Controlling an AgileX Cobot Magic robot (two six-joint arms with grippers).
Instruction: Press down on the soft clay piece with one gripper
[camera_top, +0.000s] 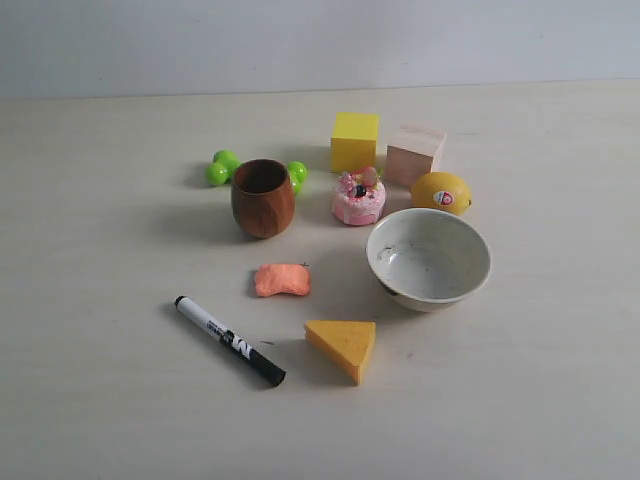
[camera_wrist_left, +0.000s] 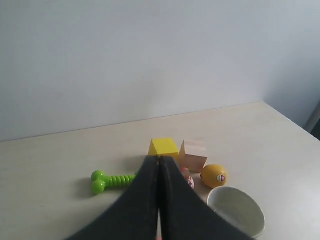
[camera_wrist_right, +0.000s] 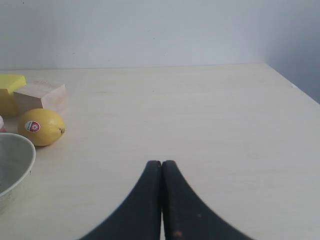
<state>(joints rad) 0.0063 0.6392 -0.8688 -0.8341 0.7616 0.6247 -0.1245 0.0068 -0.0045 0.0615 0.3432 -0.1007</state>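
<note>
The soft clay piece (camera_top: 282, 280) is a flat salmon-orange lump lying on the table in the exterior view, between the wooden cup and the cheese wedge. No arm shows in that view. In the left wrist view my left gripper (camera_wrist_left: 159, 159) is shut, its black jaws pressed together with nothing between them, held above the table; the clay is hidden behind the jaws. In the right wrist view my right gripper (camera_wrist_right: 161, 163) is shut on nothing over bare table, with the clay out of view.
Around the clay stand a brown wooden cup (camera_top: 262, 197), a pink cake toy (camera_top: 358, 197), a white bowl (camera_top: 428, 258), a cheese wedge (camera_top: 343, 345) and a black marker (camera_top: 229, 340). Further back are a yellow block (camera_top: 355, 141), a wooden block (camera_top: 414, 154), a lemon (camera_top: 440, 192) and a green toy (camera_wrist_left: 111, 180).
</note>
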